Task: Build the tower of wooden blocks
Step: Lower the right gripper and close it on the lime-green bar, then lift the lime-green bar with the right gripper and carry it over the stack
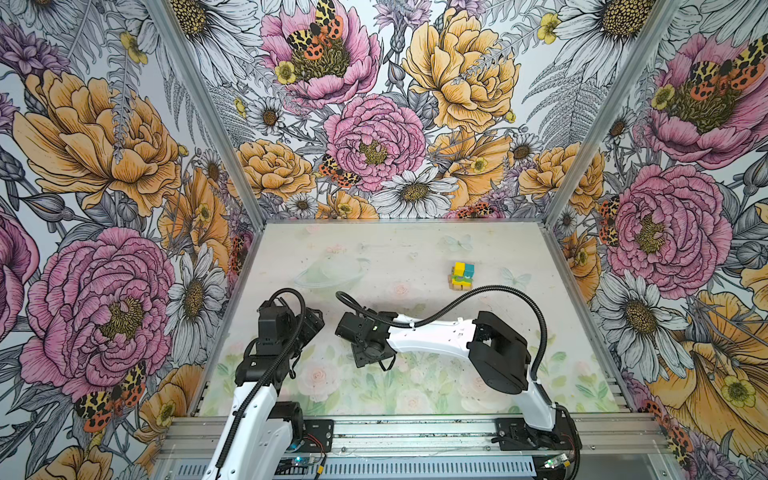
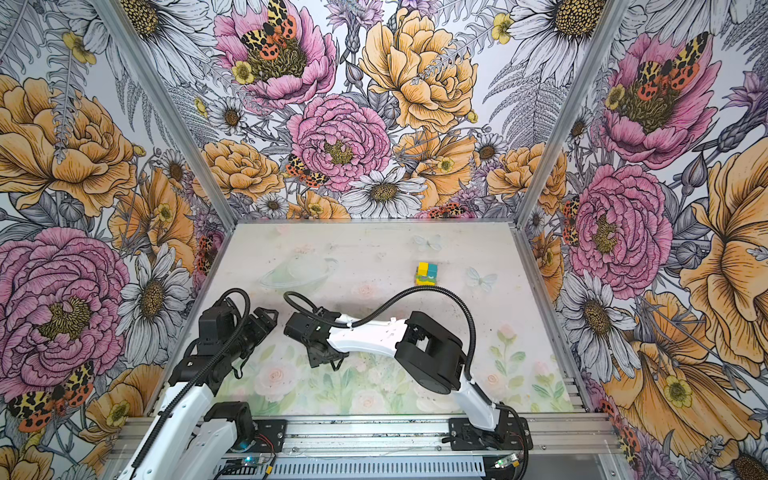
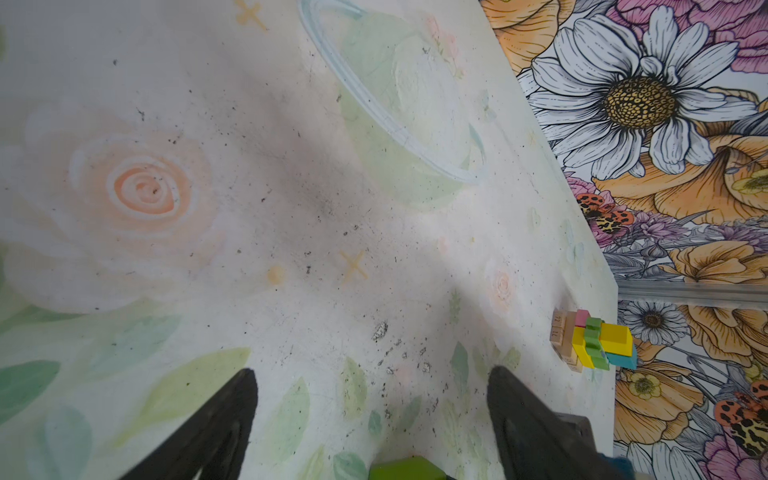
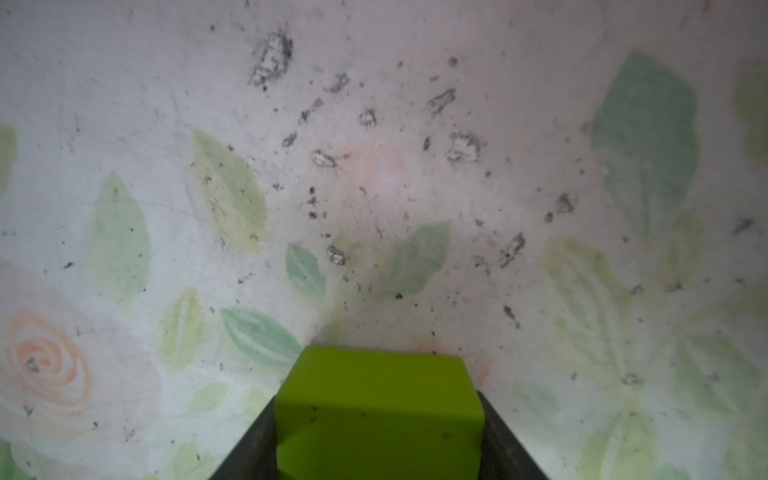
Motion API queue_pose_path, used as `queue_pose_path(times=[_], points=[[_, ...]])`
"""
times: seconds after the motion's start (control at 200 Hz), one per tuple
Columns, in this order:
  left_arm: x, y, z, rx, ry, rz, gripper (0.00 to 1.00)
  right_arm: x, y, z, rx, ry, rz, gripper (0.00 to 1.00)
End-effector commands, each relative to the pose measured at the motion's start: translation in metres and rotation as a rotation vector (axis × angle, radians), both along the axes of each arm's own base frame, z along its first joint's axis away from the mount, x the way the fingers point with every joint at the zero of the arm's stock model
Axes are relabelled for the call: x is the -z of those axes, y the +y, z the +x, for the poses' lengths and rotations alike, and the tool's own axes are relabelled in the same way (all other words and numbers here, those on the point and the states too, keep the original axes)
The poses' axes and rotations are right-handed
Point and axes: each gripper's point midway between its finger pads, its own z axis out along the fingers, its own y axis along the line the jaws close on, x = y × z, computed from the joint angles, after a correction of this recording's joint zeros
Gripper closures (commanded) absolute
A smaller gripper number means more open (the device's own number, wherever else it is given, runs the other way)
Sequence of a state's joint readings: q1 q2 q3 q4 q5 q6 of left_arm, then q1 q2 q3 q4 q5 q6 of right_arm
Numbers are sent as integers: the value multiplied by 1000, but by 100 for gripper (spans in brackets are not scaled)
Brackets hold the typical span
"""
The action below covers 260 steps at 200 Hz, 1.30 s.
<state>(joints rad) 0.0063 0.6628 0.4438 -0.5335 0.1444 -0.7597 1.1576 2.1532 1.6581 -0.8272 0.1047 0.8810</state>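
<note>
Tower [image 1: 461,276] stands on table [image 1: 374,257]. Left wrist view shows small dark numbers on tower's tan bar [image 3: 559,332], too tiny to read; top views hide them. Right gripper [image 4: 380,399] pinches lime-green block [image 4: 378,419], well apart from tower; only wrist views show block. Left gripper [image 3: 372,370] spread wide.

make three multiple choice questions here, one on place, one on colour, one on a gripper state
1. The tower stands: A) far, right of centre B) at the near rail C) far left corner
2. The gripped block is: A) pink B) lime-green C) teal
3. The left gripper is: A) open B) shut on a block C) fully shut

1 A, seen in both top views. 2 B, lime-green between the right gripper jaws. 3 A, fingers wide apart, touching nothing.
</note>
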Motion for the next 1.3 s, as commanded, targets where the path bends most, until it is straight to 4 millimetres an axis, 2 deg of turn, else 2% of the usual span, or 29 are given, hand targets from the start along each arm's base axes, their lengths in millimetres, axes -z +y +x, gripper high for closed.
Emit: queue_pose_path(times=[0.0,0.13,0.25,0.385,0.555,0.706,0.751,0.776,0.966,1.096,1.296], points=[[-2,-1,2,5,-23,-18,12,-13,-1,4,8,-27,3,46],[-6,-6,2,31,-34,-29,12,-33,-12,7,14,-50,21,46],[-13,-16,3,78,-46,-37,11,-59,-37,19,41,-90,32,46],[-24,-38,6,168,-55,-18,11,-86,-78,40,107,-137,33,46],[-38,-68,9,280,-66,14,11,-110,-131,65,198,-187,24,46],[-57,-103,9,423,-84,-3,12,-124,-172,87,268,-213,17,46],[-64,-112,9,462,-93,-11,12,-128,-178,91,274,-220,17,46],[-68,-118,8,487,-98,-18,12,-130,-191,99,307,-224,12,46],[-97,-160,3,682,-148,-40,12,-140,-229,127,385,-252,-4,46],[-105,-185,3,783,-160,-16,12,-144,-252,144,432,-260,-20,46],[-107,-211,12,858,-174,-24,12,-149,-280,172,491,-265,-33,46]])
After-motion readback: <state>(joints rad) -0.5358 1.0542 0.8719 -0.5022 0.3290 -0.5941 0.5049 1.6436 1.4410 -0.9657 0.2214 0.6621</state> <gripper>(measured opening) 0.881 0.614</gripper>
